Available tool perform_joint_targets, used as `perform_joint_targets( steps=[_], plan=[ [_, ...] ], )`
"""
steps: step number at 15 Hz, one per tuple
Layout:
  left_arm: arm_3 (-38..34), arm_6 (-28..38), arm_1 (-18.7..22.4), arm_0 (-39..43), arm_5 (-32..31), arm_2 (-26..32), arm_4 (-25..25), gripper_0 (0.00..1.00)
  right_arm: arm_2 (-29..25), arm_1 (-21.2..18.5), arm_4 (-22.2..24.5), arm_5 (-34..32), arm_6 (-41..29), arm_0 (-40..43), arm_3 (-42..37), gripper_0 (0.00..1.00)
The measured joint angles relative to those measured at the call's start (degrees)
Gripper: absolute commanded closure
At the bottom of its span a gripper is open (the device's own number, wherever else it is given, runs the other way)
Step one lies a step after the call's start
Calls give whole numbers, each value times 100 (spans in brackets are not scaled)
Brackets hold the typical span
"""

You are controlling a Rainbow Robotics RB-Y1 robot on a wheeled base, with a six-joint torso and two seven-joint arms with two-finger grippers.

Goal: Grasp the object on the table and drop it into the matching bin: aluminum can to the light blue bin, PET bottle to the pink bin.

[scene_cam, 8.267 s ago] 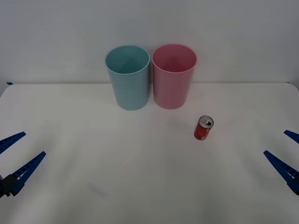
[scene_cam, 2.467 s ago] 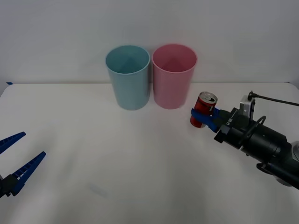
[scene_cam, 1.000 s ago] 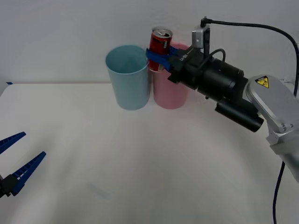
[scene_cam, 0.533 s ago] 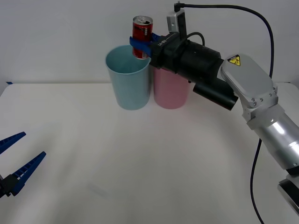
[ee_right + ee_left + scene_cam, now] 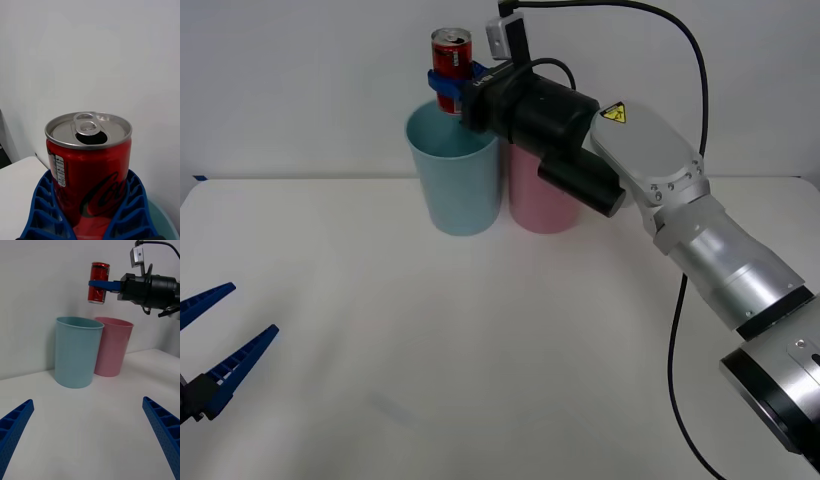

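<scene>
The aluminum can [image 5: 450, 54], small and red with a silver top, hangs upright in the air above the back rim of the light blue bin [image 5: 454, 175]. My right gripper [image 5: 448, 80] is shut on the can's lower body. In the right wrist view the blue fingers [image 5: 45, 210] hug the can [image 5: 90, 165] on both sides. The left wrist view shows the can [image 5: 98, 282] well above the light blue bin [image 5: 77, 352]. The pink bin [image 5: 542, 200] stands touching the blue one, partly behind my right arm. My left gripper [image 5: 250, 310] rests open at the near left.
Both bins stand at the back of the white table [image 5: 480, 350], close to the wall. My right arm [image 5: 660, 190] stretches diagonally over the table's right half, with a black cable looping above it.
My right arm carried the can leftward, from over the seam between the two bins to above the light blue bin. The left gripper stayed still.
</scene>
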Motion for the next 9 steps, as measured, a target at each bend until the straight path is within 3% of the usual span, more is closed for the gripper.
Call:
perform_joint_targets(
  steps=[7, 9],
  plan=[
    [0, 0, 0, 0, 0, 0, 0, 0, 248, 388, -2, 952, 232, -347, 538, 100],
    [0, 0, 0, 0, 0, 0, 0, 0, 275, 394, -5, 1029, 268, -347, 537, 92]
  ],
)
